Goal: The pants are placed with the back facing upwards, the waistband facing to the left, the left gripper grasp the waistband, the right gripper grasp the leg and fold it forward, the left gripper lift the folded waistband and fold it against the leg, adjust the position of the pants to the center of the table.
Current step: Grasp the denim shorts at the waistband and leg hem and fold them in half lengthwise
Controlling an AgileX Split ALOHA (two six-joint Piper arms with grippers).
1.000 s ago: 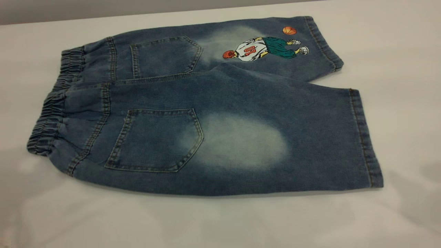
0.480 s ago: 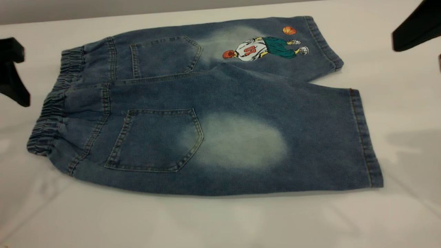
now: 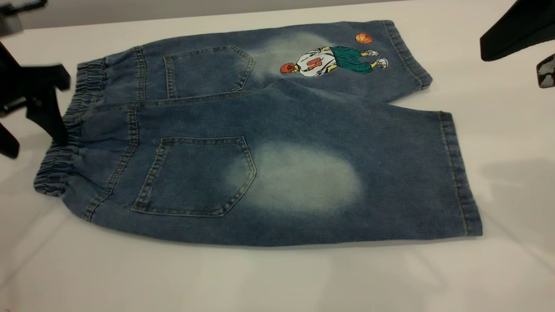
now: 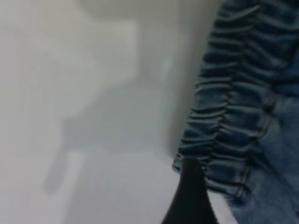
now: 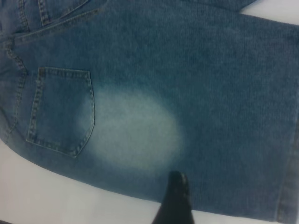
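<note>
On the white table (image 3: 277,281), pants (image 3: 277,143) flat for folding; left gripper (image 3: 32,108) spread at nine o'clock beside the waistband (image 3: 65,143); right gripper (image 3: 520,32) at two o'clock, state unclear.

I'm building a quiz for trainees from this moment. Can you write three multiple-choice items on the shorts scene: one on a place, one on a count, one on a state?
1. Where is the left pincer?
A. at the waistband end of the pants
B. over the basketball-player print
C. beside the leg hems

2. How many patch pockets show on the pants?
A. one
B. two
C. four

3. How do the pants lie on the table?
A. folded in half
B. bunched in a heap
C. spread flat, unfolded

Answers:
1. A: the exterior view shows its black fingers at the ruched strip.
2. B: one pocket shows on the near leg, one on the far leg.
3. C: both legs lie open, side by side, and the right pincer hangs apart from the pants, gripping nothing.
</note>
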